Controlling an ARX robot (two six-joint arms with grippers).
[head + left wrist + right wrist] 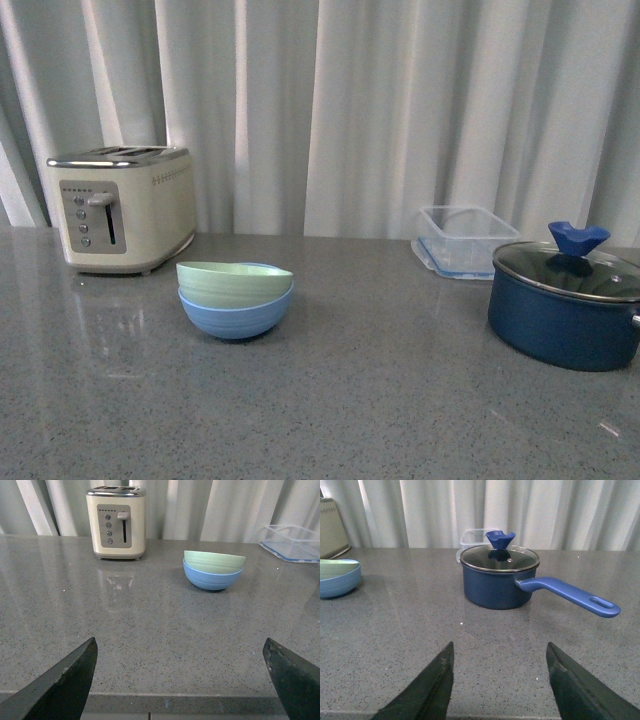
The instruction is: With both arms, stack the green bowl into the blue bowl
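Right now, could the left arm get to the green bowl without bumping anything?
Probably yes. The left gripper is open and faces the green bowl, nested in the blue bowl, with only bare counter between. The toaster stands off to one side.

- Lighting is soft, even and fairly bright; the pale curtain [400, 110] glows in folds, as if lit from behind.
- The grey countertop [350, 400] is glossy and mirrors the toaster [122, 208].
- Shadows under objects are faint and short.
- Both wrist views are sharp; their near fingertips are slightly blurred.
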